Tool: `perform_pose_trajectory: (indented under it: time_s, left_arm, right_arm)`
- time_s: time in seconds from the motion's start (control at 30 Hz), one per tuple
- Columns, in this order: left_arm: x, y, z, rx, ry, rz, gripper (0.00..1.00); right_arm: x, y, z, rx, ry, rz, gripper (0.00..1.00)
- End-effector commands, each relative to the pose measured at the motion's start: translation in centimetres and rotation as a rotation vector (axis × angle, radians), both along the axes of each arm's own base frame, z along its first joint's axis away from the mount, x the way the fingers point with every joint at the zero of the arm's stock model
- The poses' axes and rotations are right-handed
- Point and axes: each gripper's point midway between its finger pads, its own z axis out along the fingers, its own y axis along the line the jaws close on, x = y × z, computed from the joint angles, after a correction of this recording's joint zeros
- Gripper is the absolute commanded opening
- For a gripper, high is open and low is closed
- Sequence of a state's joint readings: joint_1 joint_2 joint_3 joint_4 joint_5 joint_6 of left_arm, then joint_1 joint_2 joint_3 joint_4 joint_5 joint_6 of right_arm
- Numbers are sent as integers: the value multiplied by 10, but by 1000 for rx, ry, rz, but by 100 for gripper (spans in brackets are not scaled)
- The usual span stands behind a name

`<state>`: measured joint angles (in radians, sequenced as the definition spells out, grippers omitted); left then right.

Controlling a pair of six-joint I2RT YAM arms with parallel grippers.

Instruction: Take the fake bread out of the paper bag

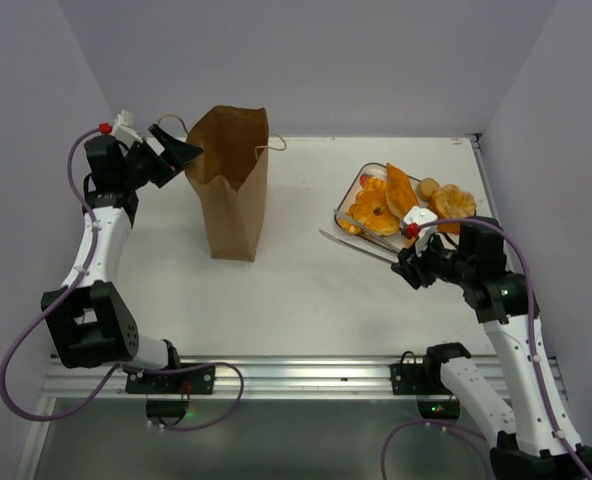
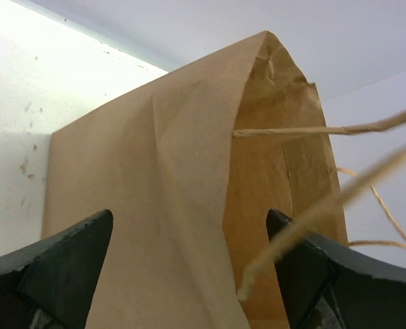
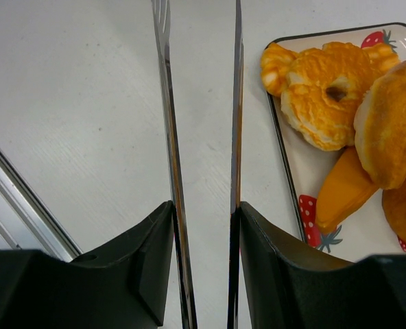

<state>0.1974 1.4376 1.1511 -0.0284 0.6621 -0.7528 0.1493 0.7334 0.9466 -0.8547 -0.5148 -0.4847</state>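
My right gripper (image 3: 203,218) clamps the tongs (image 3: 170,137) beside the fake bread (image 3: 323,96), right; my left gripper (image 2: 189,233) gapes wide at the paper bag (image 2: 155,205) rim, left.

Two white-and-black arms, purple cables looping everywhere!
Left arm (image 1: 94,250) and right arm (image 1: 521,340) both show white link shells, chunky black joint housings and black base blocks low in the frame. There are mauve cables (image 1: 6,365), red caps (image 1: 105,128) by the wrists, and matte black wedge-shaped fingers (image 3: 127,274).
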Motion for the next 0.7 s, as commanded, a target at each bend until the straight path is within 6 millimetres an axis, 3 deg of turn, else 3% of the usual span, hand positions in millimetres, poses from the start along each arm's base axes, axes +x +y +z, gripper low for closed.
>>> perform_pose_trajectory:
  time_s: [0.0,0.17,0.37,0.43,0.47,0.53,0.6,0.67]
  left_arm:
    - [-11,5,54,79,-142,2,100]
    - [-19,3,80,121,-201,-10,99]
    - [-29,-2,102,126,-255,-38,100]
    - [-34,0,117,156,-292,-18,100]
    - [-38,2,117,188,-284,-5,100]
    - [-50,14,138,259,-318,79,99]
    - [-64,19,144,303,-339,123,100]
    - [-86,22,152,327,-388,177,100]
  right_arm:
    - [-7,8,3,-3,-13,93,44]
    - [-16,10,-15,-36,49,167,44]
    - [-15,11,-30,-74,73,209,44]
    - [-15,15,-37,-89,95,228,44]
    - [-15,16,-44,-101,111,237,44]
    - [-21,27,-60,-149,144,290,44]
    - [-18,24,-83,-241,154,270,44]
    - [-19,29,-104,-316,165,283,44]
